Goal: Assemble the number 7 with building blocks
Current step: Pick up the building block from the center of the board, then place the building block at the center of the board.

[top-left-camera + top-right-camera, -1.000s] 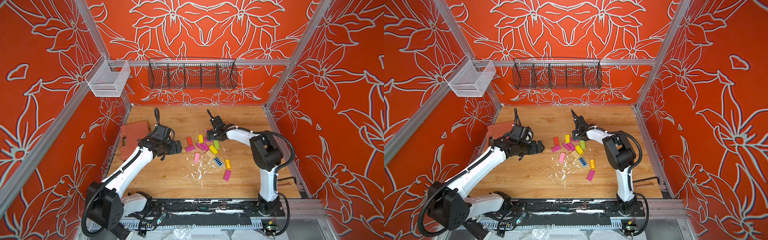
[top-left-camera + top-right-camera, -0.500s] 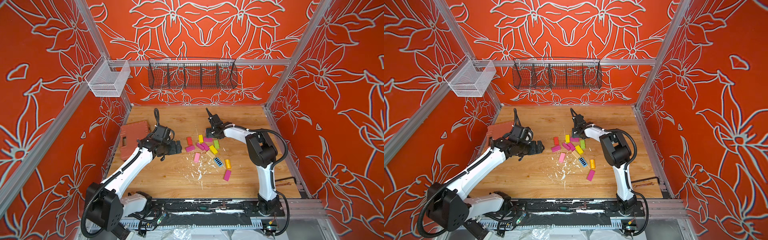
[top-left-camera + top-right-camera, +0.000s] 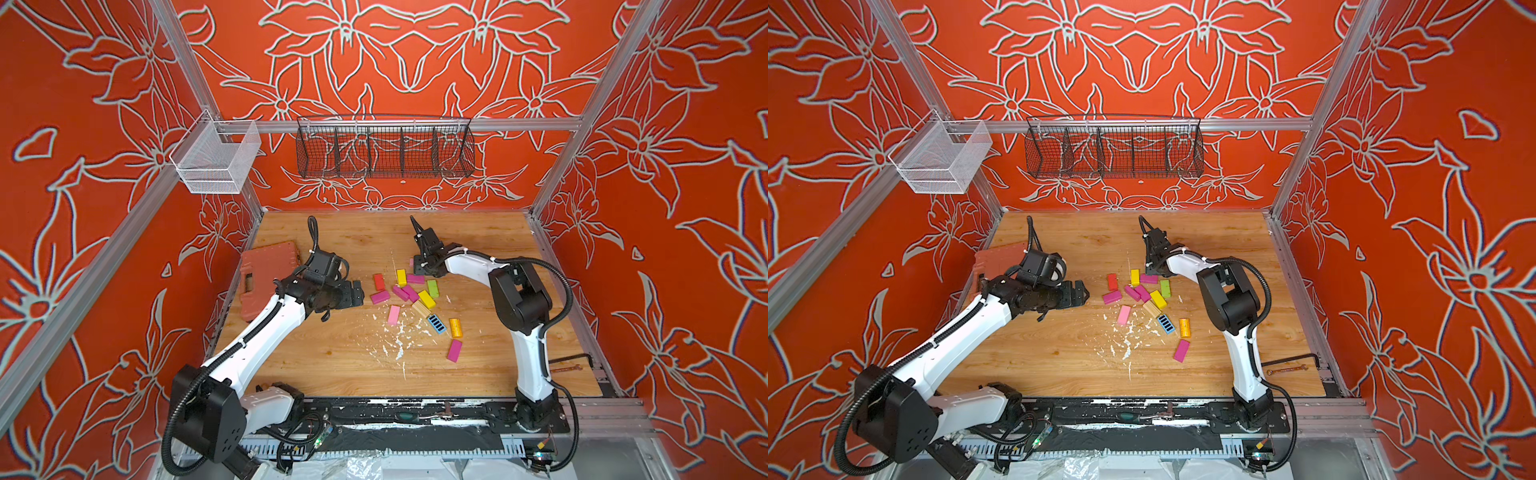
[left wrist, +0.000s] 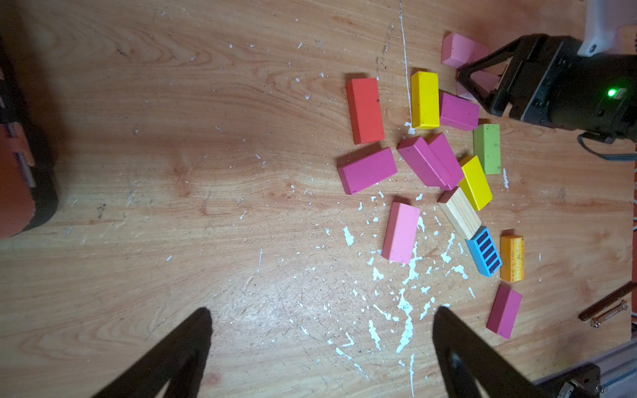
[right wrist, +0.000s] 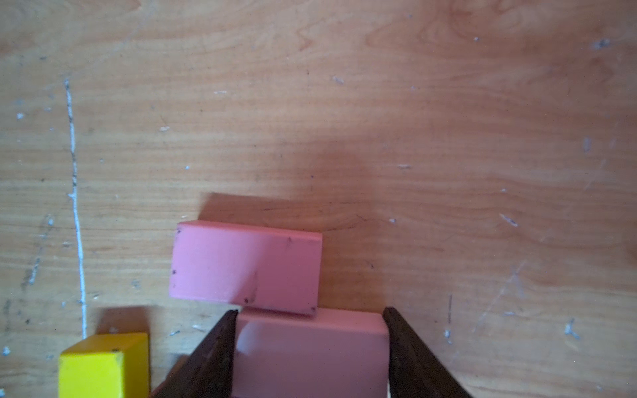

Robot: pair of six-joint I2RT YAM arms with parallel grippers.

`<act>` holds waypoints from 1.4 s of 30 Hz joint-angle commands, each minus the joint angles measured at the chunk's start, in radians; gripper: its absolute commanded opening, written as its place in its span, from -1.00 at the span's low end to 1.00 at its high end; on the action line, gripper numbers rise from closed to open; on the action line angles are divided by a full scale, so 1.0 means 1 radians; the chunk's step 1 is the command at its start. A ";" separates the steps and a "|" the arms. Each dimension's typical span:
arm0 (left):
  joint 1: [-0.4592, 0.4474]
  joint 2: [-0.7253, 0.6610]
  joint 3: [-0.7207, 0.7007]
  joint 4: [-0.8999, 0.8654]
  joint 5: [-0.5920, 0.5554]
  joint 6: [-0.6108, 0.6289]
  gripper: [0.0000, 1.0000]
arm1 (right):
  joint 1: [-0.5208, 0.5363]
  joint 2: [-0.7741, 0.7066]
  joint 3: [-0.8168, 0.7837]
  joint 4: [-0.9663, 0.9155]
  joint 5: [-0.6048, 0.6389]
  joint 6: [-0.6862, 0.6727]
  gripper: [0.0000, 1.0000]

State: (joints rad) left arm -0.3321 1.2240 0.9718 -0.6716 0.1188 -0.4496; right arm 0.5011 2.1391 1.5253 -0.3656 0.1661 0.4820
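**Right gripper [image 5: 310,312] pinching a light pink block [image 5: 310,351] at the far end of the scatter; left gripper [image 4: 322,310] spread.**

On the worktop [image 3: 332,365] the building blocks lay loose around the centre, not yet arranged as the number 7. Nearest the front edge, a magenta block [image 3: 454,350] lay apart from the rest. Beyond it, an orange block [image 3: 456,327] lay just beside a striped blue block [image 3: 436,324], which touched one end of a bare-wood block [image 3: 421,308]. Farther in, yellow, magenta, green and red blocks lay close together. The left gripper hovered left of the scatter, jaws wide apart and holding nothing. At the far end, the right gripper's fingers [image 5: 220,344] pressed against both sides of the light pink block. A second light pink block [image 5: 246,265] touched its far edge. A red-brown tool case [image 3: 268,278] lay at the left edge.
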 commanded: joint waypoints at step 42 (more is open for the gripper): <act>0.002 0.062 0.053 0.046 0.039 0.021 0.95 | -0.388 -0.351 -0.344 -0.038 -0.242 -0.397 -0.01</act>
State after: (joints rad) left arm -0.3321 1.2789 1.0080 -0.6331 0.1448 -0.4484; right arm 0.1146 1.7950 1.1801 -0.3851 -0.0456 0.1215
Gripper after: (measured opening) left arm 0.973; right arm 0.638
